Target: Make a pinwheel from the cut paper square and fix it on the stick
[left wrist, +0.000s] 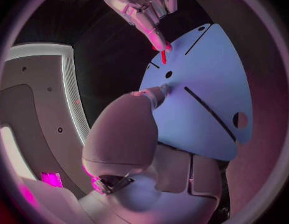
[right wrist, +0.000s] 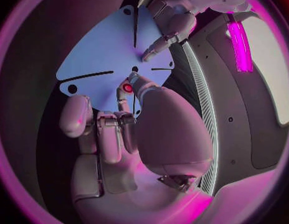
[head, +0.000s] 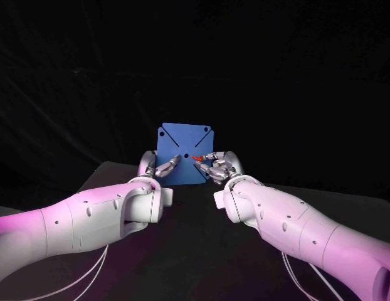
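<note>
A blue paper square (head: 182,139) with corner slits and small holes stands upright above the table's far side. My left hand (head: 163,167) holds it at its lower left edge, with a fingertip (left wrist: 156,93) pressed on the sheet (left wrist: 207,84) near the centre hole. My right hand (head: 219,168) pinches a small red pin (head: 196,158) just in front of the paper's middle. From the right wrist, the pin's red head (right wrist: 127,88) sits at my fingertips close to the centre hole of the paper (right wrist: 101,55). The left hand (right wrist: 176,15) touches the paper's edge there.
The dark table (head: 195,263) stretches below both arms, its far edge just behind the hands. Black cloth hangs behind the paper.
</note>
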### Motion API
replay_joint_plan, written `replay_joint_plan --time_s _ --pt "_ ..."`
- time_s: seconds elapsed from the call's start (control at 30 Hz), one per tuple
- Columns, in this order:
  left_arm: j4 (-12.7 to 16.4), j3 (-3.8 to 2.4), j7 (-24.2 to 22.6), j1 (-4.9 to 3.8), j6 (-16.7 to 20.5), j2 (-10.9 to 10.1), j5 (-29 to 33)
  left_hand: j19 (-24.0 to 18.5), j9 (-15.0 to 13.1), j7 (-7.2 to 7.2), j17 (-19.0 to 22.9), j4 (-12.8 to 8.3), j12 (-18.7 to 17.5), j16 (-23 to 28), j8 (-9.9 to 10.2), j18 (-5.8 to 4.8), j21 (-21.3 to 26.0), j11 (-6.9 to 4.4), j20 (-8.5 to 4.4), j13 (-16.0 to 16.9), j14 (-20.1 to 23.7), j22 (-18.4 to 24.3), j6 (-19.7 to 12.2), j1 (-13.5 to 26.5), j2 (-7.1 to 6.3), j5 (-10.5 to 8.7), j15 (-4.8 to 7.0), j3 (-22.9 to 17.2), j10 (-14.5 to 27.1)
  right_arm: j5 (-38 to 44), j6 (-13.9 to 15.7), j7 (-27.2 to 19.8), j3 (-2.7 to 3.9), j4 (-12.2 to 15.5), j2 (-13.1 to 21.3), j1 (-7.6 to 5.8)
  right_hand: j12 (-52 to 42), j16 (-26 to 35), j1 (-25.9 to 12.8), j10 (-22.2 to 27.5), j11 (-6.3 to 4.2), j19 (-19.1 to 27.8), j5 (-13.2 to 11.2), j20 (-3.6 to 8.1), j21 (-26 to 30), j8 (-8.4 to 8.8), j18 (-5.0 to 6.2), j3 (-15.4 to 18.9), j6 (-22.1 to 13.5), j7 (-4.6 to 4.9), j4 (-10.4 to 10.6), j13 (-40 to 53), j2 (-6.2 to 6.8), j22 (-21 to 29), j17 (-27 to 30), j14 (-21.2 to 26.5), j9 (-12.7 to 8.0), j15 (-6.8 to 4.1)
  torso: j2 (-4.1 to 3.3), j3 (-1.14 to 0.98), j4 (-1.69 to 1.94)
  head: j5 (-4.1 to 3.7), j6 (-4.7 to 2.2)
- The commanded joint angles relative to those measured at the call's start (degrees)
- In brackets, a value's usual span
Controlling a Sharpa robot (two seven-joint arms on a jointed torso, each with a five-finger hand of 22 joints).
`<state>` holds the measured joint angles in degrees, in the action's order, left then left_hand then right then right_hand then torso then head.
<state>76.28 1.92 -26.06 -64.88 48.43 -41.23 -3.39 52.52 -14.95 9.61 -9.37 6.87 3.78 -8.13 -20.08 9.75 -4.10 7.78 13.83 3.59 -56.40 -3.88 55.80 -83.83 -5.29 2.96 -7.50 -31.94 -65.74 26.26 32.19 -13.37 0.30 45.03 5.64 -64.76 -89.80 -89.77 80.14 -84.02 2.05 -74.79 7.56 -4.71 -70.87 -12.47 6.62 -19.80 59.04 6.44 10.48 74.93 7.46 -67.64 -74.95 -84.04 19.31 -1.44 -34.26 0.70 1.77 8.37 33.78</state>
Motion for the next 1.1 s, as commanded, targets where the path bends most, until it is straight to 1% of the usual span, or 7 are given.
replay_joint_plan --time_s 0.03,0.23,0.43,0.47,0.7,1.1 --pt "0.31 -0.06 -0.36 -0.08 -0.33 0.09 -0.74 -0.43 -0.10 0.03 0.04 -0.03 -0.28 0.18 -0.38 0.60 0.33 -0.01 -0.02 -0.05 0.54 0.05 -0.30 0.36 0.01 -0.25 0.02 -0.39 0.27 -0.10 -0.15 -0.42 0.02 -0.39 -0.28 -0.07 -0.20 -0.23 -0.31 -5.98 -0.17 -0.23 0.15 -0.05 -0.28 -0.34 -0.83 -0.42 0.89 -0.41 0.07 15.07 -0.47 -0.05 -15.05 -5.96 0.42 0.00 -0.01 -0.02 -0.05 0.10 -0.02" --pt "0.43 -0.07 -0.33 -0.08 -0.35 0.12 -0.80 -0.52 -0.19 0.02 0.02 -0.26 -0.28 0.23 -0.45 0.61 0.32 -0.01 -0.01 -0.05 0.55 0.04 -0.36 0.53 0.01 -0.25 0.02 -0.54 0.27 -0.08 -0.41 -0.48 0.03 -0.35 -0.52 -0.10 -0.20 -0.23 -0.44 -5.98 -0.17 -0.25 0.12 -0.06 -0.30 -0.34 -0.84 -0.52 0.90 -0.41 0.01 15.07 -0.51 -0.09 -15.05 -5.96 0.44 0.01 0.03 -0.11 -0.14 0.16 0.17" --pt "0.39 -0.07 -0.27 -0.08 -0.40 0.22 -0.89 -0.52 -0.19 0.02 0.02 -0.26 -0.28 0.23 -0.45 0.61 0.32 -0.01 -0.01 -0.05 0.55 0.04 -0.36 0.53 0.01 -0.25 0.02 -0.54 0.27 0.22 -0.57 -0.44 0.02 -0.26 -0.72 -0.11 -0.20 -0.23 -0.44 -5.98 -0.17 -0.25 0.12 -0.06 -0.30 -0.34 -0.84 -0.52 0.90 -0.41 0.01 15.07 -0.51 -0.09 -15.05 -5.96 0.44 0.01 0.04 -0.10 -0.15 0.15 0.21" --pt "0.39 -0.07 -0.25 -0.08 -0.41 0.25 -0.90 -0.52 -0.19 0.02 0.02 -0.26 -0.28 0.23 -0.45 0.61 0.32 -0.01 -0.01 -0.05 0.55 0.04 -0.36 0.53 0.01 -0.25 0.02 -0.54 0.27 0.24 -0.59 -0.42 0.02 -0.32 -0.77 -0.11 -0.20 -0.23 -0.44 -5.98 -0.17 -0.25 0.12 -0.06 -0.30 -0.34 -0.84 -0.52 0.90 -0.41 0.01 15.07 -0.51 -0.09 -15.05 -5.96 0.44 0.01 0.03 -0.10 -0.12 0.09 0.30" --pt "0.33 -0.07 -0.14 -0.09 -0.44 0.38 -0.94 -0.52 -0.19 0.02 0.02 -0.26 -0.28 0.23 -0.45 0.61 0.32 -0.01 -0.01 -0.05 0.55 0.04 -0.36 0.53 0.01 -0.25 0.02 -0.54 0.27 0.32 -0.74 -0.29 0.01 -1.06 -1.18 -0.12 -0.20 -0.23 -0.44 -5.98 -0.17 -0.25 0.12 -0.06 -0.30 -0.34 -0.84 -0.52 0.90 -0.41 0.01 15.07 -0.51 -0.09 -15.05 -5.96 0.44 0.01 0.01 -0.06 -0.06 0.00 0.37" --pt "0.30 -0.07 -0.01 -0.13 -0.49 0.59 -1.03 -0.57 -0.27 0.04 0.00 -0.46 -0.28 0.26 -0.51 0.62 0.31 0.01 0.01 -0.05 0.54 0.03 -0.41 0.66 0.01 -0.25 0.01 -0.67 0.27 0.62 -0.91 -0.04 -0.01 -1.99 -2.19 -0.19 -0.20 -0.23 -0.65 -5.98 -0.15 -0.26 0.05 -0.08 -0.32 -0.32 -0.85 -0.65 0.87 -0.41 -0.08 15.07 -0.53 -0.13 -15.05 -5.96 0.46 0.02 0.03 -0.02 -0.05 -0.08 0.55"
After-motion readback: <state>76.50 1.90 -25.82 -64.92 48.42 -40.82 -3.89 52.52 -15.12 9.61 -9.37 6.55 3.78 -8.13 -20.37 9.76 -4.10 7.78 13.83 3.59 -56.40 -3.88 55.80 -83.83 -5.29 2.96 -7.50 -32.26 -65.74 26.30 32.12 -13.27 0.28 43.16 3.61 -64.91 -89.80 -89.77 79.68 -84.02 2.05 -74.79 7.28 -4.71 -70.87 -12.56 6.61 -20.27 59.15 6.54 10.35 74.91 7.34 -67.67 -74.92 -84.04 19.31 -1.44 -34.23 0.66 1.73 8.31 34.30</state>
